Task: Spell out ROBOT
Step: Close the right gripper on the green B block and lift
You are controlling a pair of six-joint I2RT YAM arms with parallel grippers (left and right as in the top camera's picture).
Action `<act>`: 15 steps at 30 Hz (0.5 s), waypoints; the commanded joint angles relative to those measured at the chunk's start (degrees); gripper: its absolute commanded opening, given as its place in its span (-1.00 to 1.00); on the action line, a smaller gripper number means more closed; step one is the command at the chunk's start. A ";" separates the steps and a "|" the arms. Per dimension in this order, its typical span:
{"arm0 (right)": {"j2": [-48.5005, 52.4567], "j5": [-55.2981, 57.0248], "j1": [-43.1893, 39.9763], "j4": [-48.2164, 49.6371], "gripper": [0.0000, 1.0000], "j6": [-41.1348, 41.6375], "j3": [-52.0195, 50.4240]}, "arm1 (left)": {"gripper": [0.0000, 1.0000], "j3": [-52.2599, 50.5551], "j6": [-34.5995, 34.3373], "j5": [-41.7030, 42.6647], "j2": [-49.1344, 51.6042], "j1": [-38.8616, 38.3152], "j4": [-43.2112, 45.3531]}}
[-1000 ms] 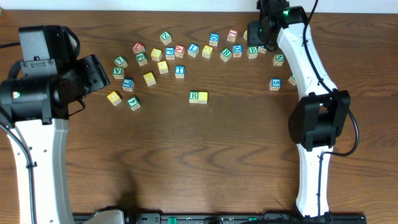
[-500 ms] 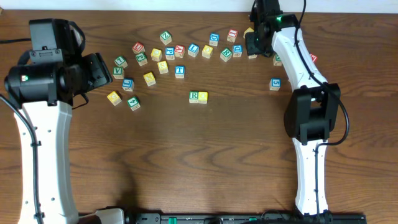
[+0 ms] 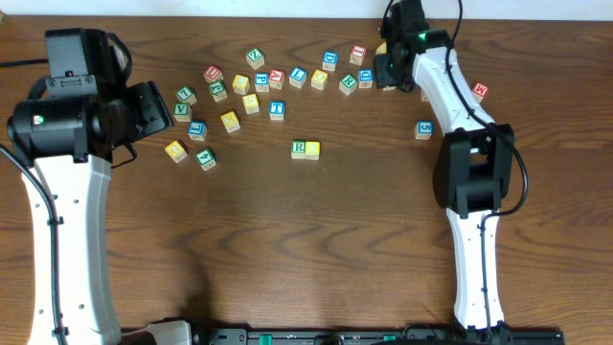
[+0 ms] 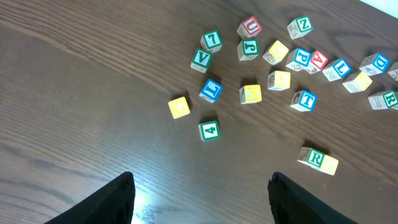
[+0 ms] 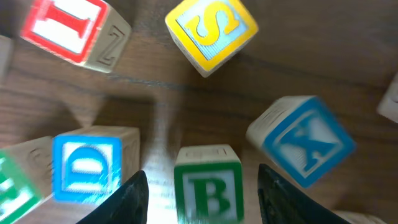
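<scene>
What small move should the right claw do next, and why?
Probably lower the right claw slightly and close it on the green B cube. The wrist view shows B between the open fingers, with a gap on each side, so it is not gripped yet. The R cube and a yellow cube beside it already stand mid-table.

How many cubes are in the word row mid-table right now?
2: the green R cube and a yellow-faced cube touching its side. That spot is unobstructed, so none should be hidden there. The other cubes lie scattered farther back.
</scene>
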 commanded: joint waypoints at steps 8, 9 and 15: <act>2.78 0.48 0.20 1.86 -0.05 -0.63 0.59 | 0.36 0.02 0.50 -0.11 0.15 0.20 -0.15; 2.78 0.57 0.22 1.88 -0.07 -0.63 0.59 | 0.36 0.02 0.50 -0.11 0.15 0.20 -0.15; 2.75 0.66 0.22 2.56 -0.24 -0.61 0.61 | 0.36 0.02 0.52 -0.11 0.15 0.20 -0.13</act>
